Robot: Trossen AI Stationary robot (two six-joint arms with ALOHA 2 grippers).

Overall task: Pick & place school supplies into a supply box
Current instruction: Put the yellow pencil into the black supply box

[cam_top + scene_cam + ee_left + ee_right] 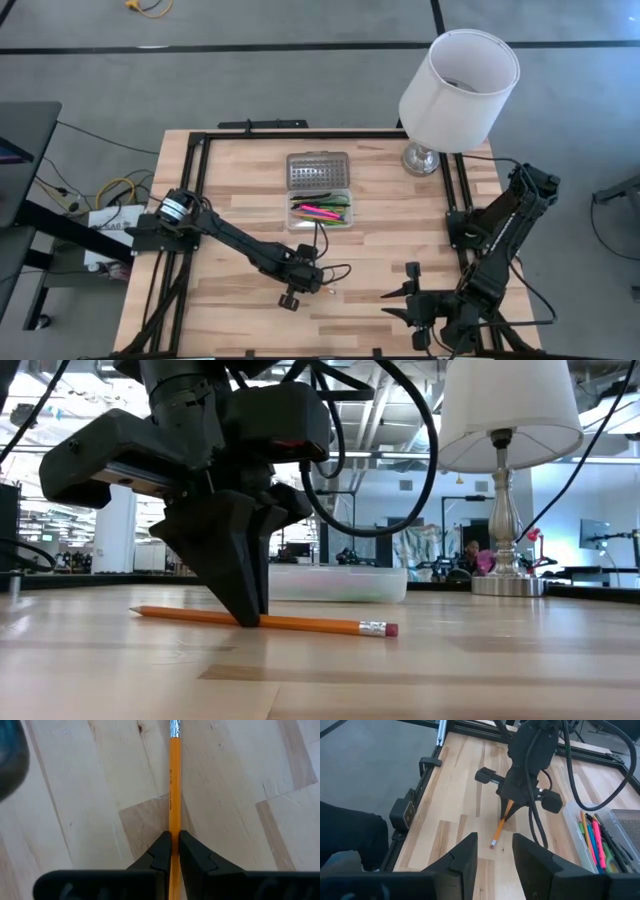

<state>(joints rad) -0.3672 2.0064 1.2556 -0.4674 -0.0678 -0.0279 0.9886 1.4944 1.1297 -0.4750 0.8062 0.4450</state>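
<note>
The left hand [250, 615] is closed around an orange pencil [300, 624], its two dark fingers [161, 854] pressed against the shaft on either side. The pencil is thin, with a silver ferrule and pink eraser, and lies flat on the table [230, 180], near the supply box [320, 195] in front of its open side. The left arm is pointed down at a slight tilt. The right hand [492, 852] is held open, well apart from the box.

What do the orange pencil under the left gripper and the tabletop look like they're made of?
Orange pencil: probably painted wood, glossy, with a crimped metal ferrule and pink rubber eraser. The left gripper is shut on it. Light butcher-block tabletop: wood, matte, with visible grain and joined planks.
</note>
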